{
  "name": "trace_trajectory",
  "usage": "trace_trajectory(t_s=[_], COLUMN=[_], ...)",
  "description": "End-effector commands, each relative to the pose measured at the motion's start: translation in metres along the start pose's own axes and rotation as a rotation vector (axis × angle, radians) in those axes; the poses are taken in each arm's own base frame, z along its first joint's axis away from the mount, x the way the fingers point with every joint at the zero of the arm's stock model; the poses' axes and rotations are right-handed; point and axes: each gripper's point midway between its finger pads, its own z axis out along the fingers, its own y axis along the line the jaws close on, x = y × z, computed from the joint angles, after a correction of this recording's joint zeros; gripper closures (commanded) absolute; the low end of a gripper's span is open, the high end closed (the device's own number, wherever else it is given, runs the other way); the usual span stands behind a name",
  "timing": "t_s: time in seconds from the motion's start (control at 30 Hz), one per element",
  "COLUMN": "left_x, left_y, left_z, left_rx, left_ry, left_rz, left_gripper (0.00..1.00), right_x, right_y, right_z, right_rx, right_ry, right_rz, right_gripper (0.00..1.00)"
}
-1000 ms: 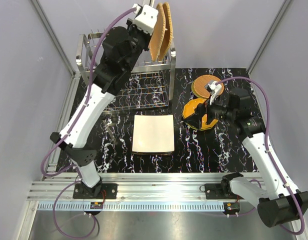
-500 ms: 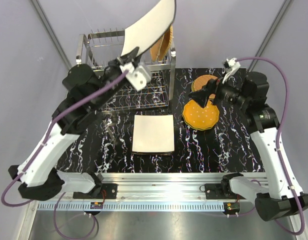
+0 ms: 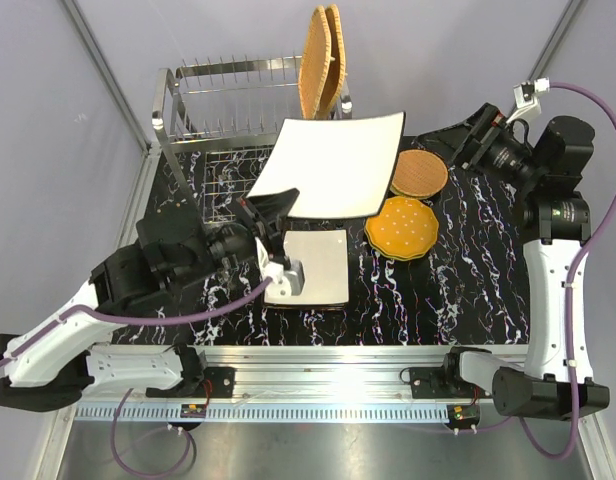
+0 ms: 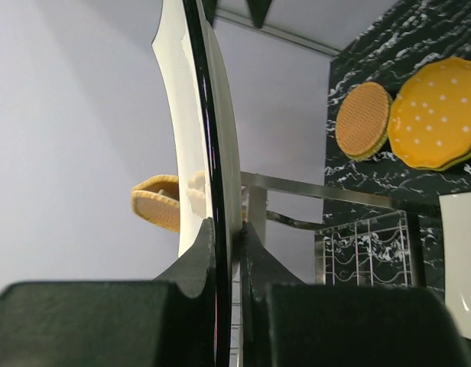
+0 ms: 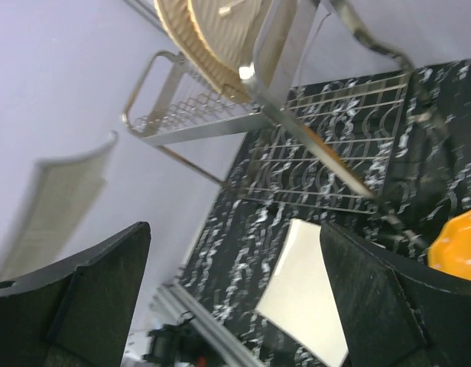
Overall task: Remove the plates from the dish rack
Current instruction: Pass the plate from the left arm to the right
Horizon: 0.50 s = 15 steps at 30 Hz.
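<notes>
Square white plate [image 3: 338, 165] was held up off the desk, gripped at its lower-left edge by the left claw [image 3: 271, 215]. In the left wrist view it [image 4: 209, 145] showed edge-on w/ the left claw [image 4: 224, 233] pinched narrow on its rim, one finger per face. From the top view it sat tilted, in front of the rack & above the far part of the desk.

A 2nd square white plate [image 3: 318, 262] lay flat on the black marbled desk [image 3: 468, 280], its left edge partly hidden by the left wrist. Just right of it lay an orange dotted scalloped plate [image 3: 406, 227], flat, w/ a round woven tan plate [image 3: 420, 172] touching or just overlapping its far edge. Two woven tan plates [image 3: 323, 60] stood upright side by side at the right end of the shiny steel wire dish rack [image 3: 228, 72], top tier.

Right claw [image 3: 473, 140] was raised at the far right, close to the held plate's right edge, holding nothing; in the right wrist view its fingers [image 5: 82, 298] were spread wide.
</notes>
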Motion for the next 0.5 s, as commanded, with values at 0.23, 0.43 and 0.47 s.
trace_trajectory(t_s=[0.23, 0.43, 0.47], left_x=[-0.011, -0.007, -0.006], left_y=[0.035, 0.021, 0.020], left_z=[-0.022, -0.009, -0.007], left_rx=[-0.209, -0.208, -0.215], left_ry=[0.004, 0.035, 0.044], left_rz=[0.073, 0.081, 0.082], left_gripper=[1.00, 1.00, 1.00], right_x=[0.021, 0.040, 0.045], right_y=[0.042, 0.030, 0.024], right_z=[-0.024, -0.023, -0.022], right_rx=[-0.137, -0.111, -0.096], right_ry=[0.074, 0.134, 0.148], right_rz=[0.164, 0.231, 0.254], right_gripper=[0.00, 0.00, 0.00])
